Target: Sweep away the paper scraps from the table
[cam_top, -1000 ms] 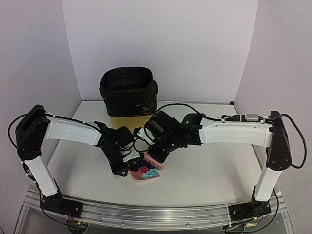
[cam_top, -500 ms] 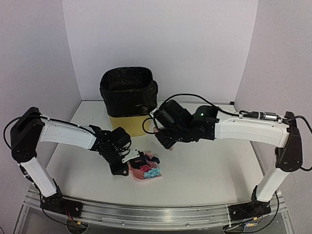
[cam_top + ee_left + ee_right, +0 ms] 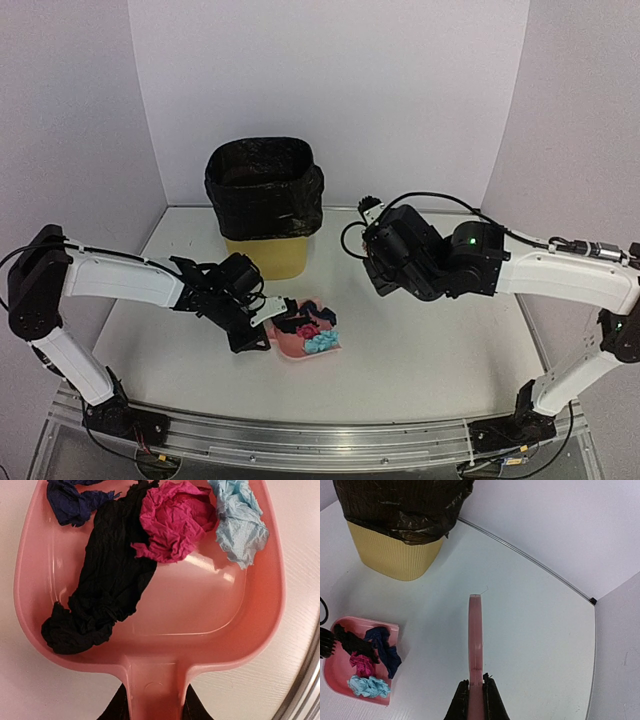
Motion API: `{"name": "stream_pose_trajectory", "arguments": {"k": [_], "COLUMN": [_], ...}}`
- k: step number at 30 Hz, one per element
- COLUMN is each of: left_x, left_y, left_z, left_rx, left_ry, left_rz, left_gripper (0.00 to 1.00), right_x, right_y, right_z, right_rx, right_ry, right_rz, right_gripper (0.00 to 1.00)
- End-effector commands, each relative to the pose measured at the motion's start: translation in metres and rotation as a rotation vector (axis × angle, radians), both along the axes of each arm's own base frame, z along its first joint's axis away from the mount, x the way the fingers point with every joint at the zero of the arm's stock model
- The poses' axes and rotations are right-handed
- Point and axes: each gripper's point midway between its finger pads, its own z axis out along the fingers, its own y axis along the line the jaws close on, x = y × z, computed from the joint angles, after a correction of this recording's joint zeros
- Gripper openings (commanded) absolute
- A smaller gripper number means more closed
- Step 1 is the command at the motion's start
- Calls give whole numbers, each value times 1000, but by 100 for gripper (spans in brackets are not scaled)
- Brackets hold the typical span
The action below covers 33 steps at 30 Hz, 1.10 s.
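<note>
Since the paper scraps (image 3: 170, 525) all lie gathered in the dustpan (image 3: 200, 605) and no loose piece shows on the table (image 3: 430, 340), the sweeping step appears done and emptying is the step in hand. Contents: one long black wad (image 3: 105, 595), finely creased and limp; one magenta wad (image 3: 175, 522), tightly crumpled; one light-blue wad (image 3: 237, 522), soft and tissue-like; one navy wad (image 3: 70, 502) at the open lip. Dustpan: smooth glossy pink plastic, shallow, rounded walls, flat front lip, short moulded handle; near the front centre of the table, whether resting or just lifted cannot be told. Left gripper (image 3: 156, 709): jaws drawn narrow on the dustpan handle, one dark finger on each side. Right gripper (image 3: 475, 700): clamped tight on the brush (image 3: 475, 640), seen edge-on as a thin pink strip, bristles not visible; held high and well apart from the dustpan. Bin (image 3: 265, 255): ribbed yellow body, lined with a crinkled black bag (image 3: 262, 180) folded over the rim; at the back, beyond the dustpan. Table: flat matt white, aluminium rail (image 3: 330, 440) along the front. Next move, as judged: carry the dustpan level to the bin, clear the rim, then tip forward; the light wads near the lip could roll off if tilted early.
</note>
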Motion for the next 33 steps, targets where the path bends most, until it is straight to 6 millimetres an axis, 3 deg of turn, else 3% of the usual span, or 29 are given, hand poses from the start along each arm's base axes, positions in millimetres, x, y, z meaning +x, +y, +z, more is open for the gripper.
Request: {"name": "stream_pose_trajectory", "arguments": {"k": [1, 6, 14, 21, 33], "left_x": [0, -3, 23, 40, 64], "left_y": [-26, -29, -41, -52, -61], "left_z": [67, 100, 155, 198, 253], "left_rx": [-160, -175, -164, -176, -215], "left_ry": [-48, -52, -125, -133, -219], "left_rz": [-83, -116, -72, 7, 72], "left_gripper": [0, 0, 0, 0, 0], "right_x": [-2, -10, -18, -21, -23], "right_y": [-39, -64, -95, -97, -94], "right_z": [8, -10, -16, -14, -15], "right_rx": [28, 13, 5, -5, -17], "right_ry": [-82, -75, -109, -101, -78], "right_rz": [-128, -177, -227, -199, -170], "right_gripper": [0, 0, 0, 0, 0]}}
